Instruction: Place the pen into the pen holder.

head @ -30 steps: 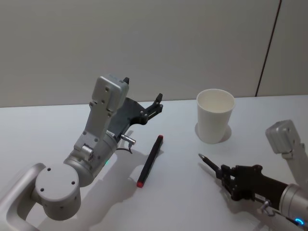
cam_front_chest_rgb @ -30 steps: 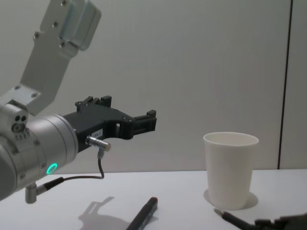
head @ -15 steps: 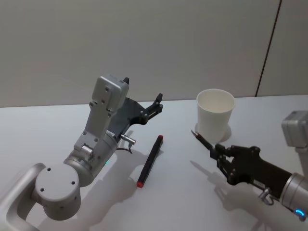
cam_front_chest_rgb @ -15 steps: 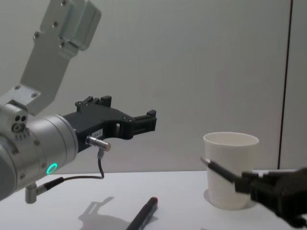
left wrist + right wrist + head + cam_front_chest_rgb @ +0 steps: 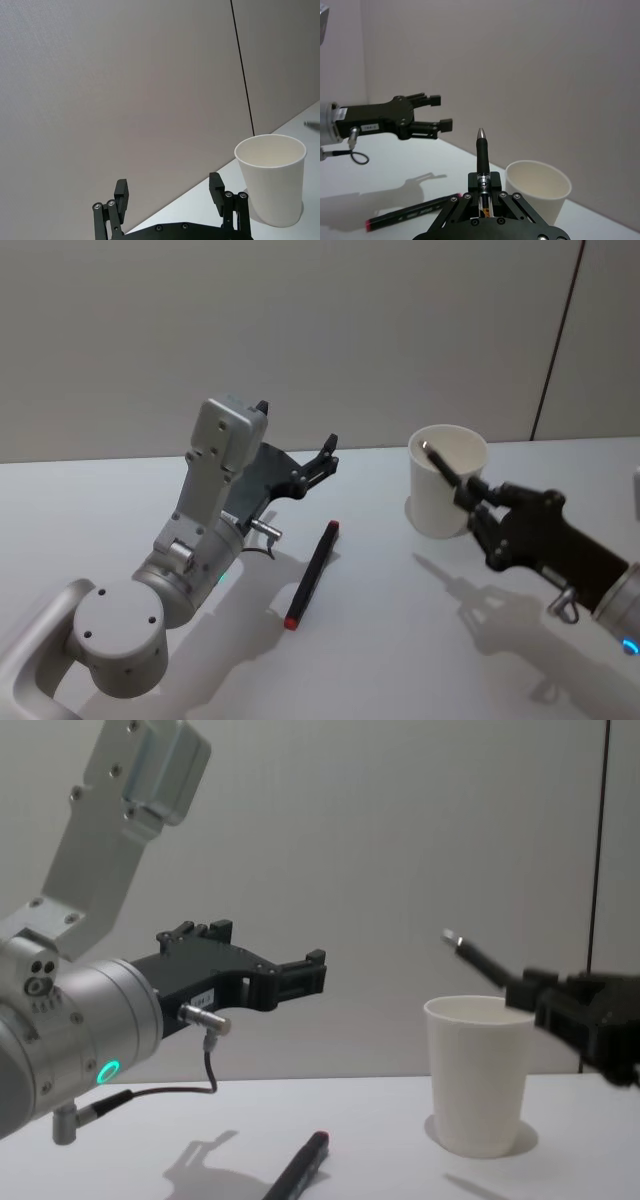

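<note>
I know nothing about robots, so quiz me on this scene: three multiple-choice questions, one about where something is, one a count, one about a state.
1. Where is the red-tipped pen?
A. flat on the table, left of the cup
B. inside the cup
C. standing upright

2. How many pens are there?
A. one
B. two
C. three

3. What state is the right gripper in?
A. open and empty
B. shut on the black pen
C. shut on the cup

Answers: 1 A, it lies on the tabletop near the open left gripper. 2 B, one lies down and one is held. 3 B, its fingers clamp the black pen up by the cup's rim.
</note>
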